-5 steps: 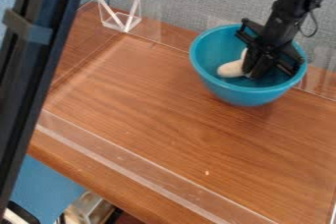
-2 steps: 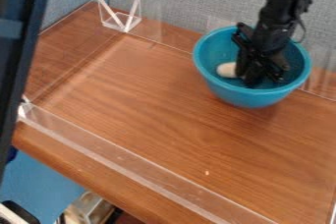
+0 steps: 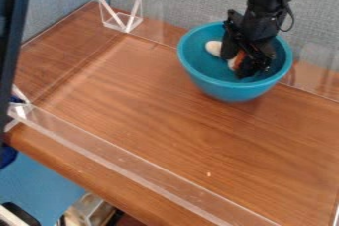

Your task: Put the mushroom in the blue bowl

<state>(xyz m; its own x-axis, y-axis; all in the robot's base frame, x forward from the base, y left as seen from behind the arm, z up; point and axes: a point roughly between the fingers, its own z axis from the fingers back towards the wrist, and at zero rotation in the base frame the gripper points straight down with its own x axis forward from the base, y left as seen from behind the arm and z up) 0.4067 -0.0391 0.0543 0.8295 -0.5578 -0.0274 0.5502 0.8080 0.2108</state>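
The blue bowl point(image 3: 212, 74) stands at the back right of the wooden table. Inside it lies the mushroom point(image 3: 216, 48): its cream stem shows at the bowl's left inner wall, and a reddish-brown bit of cap peeks out between the fingers. My gripper point(image 3: 248, 57) points down into the bowl. Its black fingers point(image 3: 229, 44) stand apart around the mushroom, and most of the mushroom is hidden behind them. I cannot tell whether the fingers touch it.
A clear acrylic wall point(image 3: 79, 131) runs around the tabletop, with a small clear triangular bracket point(image 3: 122, 17) at the back left. A dark post point(image 3: 11, 42) blocks the left edge of the view. Bare wood point(image 3: 146, 101) lies in front of the bowl.
My gripper has moved left inside the bowl and rolled, and its fingers have parted. The bowl has shifted a little to the left. The dark post at the left has drawn back.
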